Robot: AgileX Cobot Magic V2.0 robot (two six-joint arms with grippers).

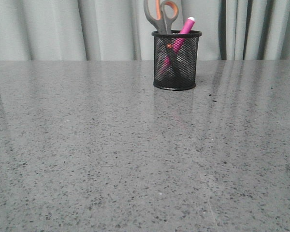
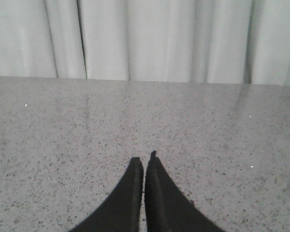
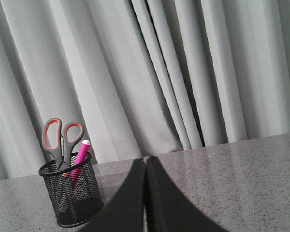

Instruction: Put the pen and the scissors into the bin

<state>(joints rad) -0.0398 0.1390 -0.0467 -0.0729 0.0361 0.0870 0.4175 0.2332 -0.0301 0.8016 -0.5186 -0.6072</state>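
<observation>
The black wire-mesh bin stands upright at the far middle of the grey table. The scissors stand in it, grey handles with orange lining sticking up above the rim. The pink pen leans in it beside them, white end up. The bin, scissors and pen also show in the right wrist view. My right gripper is shut and empty, apart from the bin. My left gripper is shut and empty over bare table. Neither gripper shows in the front view.
The grey speckled table reaches back to a pale pleated curtain that runs along its far edge.
</observation>
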